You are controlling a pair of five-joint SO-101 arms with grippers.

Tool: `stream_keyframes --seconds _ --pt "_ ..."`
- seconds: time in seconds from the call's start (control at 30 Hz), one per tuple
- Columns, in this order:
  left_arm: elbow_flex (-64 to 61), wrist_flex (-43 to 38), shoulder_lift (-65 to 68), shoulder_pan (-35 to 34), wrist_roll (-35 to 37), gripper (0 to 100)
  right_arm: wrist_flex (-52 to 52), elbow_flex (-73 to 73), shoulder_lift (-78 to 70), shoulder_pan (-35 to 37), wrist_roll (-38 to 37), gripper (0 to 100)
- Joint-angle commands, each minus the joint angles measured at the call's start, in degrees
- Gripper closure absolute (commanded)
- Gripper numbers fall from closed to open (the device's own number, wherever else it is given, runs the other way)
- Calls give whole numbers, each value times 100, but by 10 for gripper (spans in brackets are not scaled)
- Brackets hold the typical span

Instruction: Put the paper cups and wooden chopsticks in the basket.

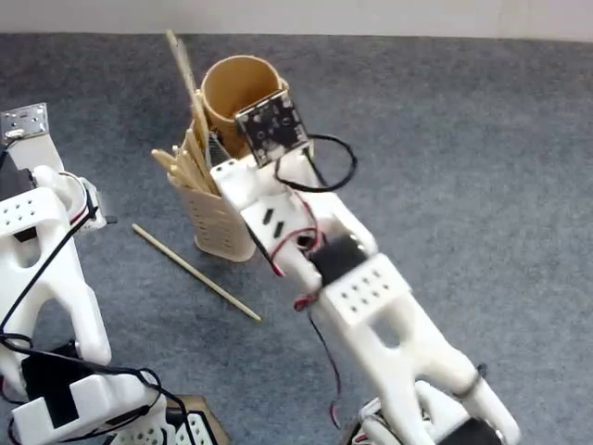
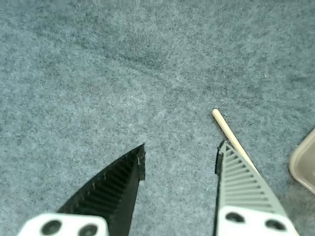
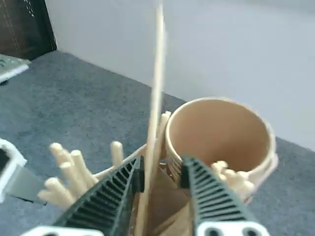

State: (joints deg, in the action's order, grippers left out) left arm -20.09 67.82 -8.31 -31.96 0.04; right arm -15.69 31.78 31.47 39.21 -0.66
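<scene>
**Over the basket: one stick between parted jaws, one stick on the carpet**

At the middle of the table, the beige perforated plastic basket stands upright on the grey carpet. A tan paper cup sits in its far side, mouth up and open. A bundle of pale wooden chopsticks fans out of the near side, just beside the cup. One long wooden chopstick rises well above the rest, leaning slightly and reaching past the cup's rim.

From the right wrist, that tall chopstick runs up between the jaws of the right gripper. It lies against the left jaw, while the right jaw stands off it. The gap between them is wider than the stick, so the jaws are parted and not clamped on it. The cup is just beyond the right jaw, and the bundle's rounded ends spread out beside the left one. In the high view the right arm's white body stretches over the basket from the near edge, covering part of its rim.

A second single chopstick lies flat on the carpet, slanting away from the basket's foot towards the near side. The left gripper hangs over bare carpet with its jaws wide apart and nothing between them. One end of the lying chopstick shows just past the tip of its grey jaw. A corner of the basket sits near that same jaw.
</scene>
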Motion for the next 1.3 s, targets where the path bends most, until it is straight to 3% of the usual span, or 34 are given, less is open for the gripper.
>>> stream_keyframes --seconds 0.0,0.27,0.4,0.5,0.67,0.83,1.07,1.13,1.27 --pt "31 -79 -57 110 -53 747 -963 -505 1033 -101 -422 777" --pt "22 -79 -48 171 -53 747 -2334 -532 2448 -22 -501 779" --pt "-22 -79 -48 136 -53 747 -3371 -48 2158 -787 -501 779" --pt "-22 -79 -48 171 -53 747 -3222 778 1473 -1182 -510 779" --pt "-22 -79 -48 145 -53 747 -2009 1657 -84 -989 -466 779" --pt "-22 -79 -57 127 -44 747 -1191 1666 -1780 -760 -457 779" --pt "4 -79 -57 127 -44 747 -901 1095 -3319 -1279 -457 779" --pt "-4 -79 -57 127 -44 747 -910 963 -3512 -1420 -448 813" --pt "-13 -79 -57 127 -44 747 -1200 796 -3574 -1464 -167 998"
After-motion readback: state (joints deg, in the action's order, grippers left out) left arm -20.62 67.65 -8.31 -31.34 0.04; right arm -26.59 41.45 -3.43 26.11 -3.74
